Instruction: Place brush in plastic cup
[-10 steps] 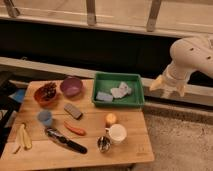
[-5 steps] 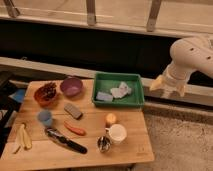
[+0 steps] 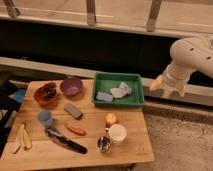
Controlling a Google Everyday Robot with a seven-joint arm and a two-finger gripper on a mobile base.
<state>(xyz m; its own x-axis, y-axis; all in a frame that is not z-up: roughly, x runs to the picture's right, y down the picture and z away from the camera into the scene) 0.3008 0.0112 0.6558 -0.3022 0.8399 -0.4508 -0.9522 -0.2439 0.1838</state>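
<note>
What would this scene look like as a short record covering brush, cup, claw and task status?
brush: lying flat near the front left of the table, untouched
cup: upright, just behind the brush's grey head, nothing in it that shows
claw: open, holding nothing, in the air past the table's right side, right of the green tray
status: brush not yet in cup

A wooden tabletop (image 3: 137, 125) is set on a speckled grey floor (image 3: 180, 145); behind it, a dark wall (image 3: 75, 47) is topped by what may be window frames (image 3: 91, 12).
</note>
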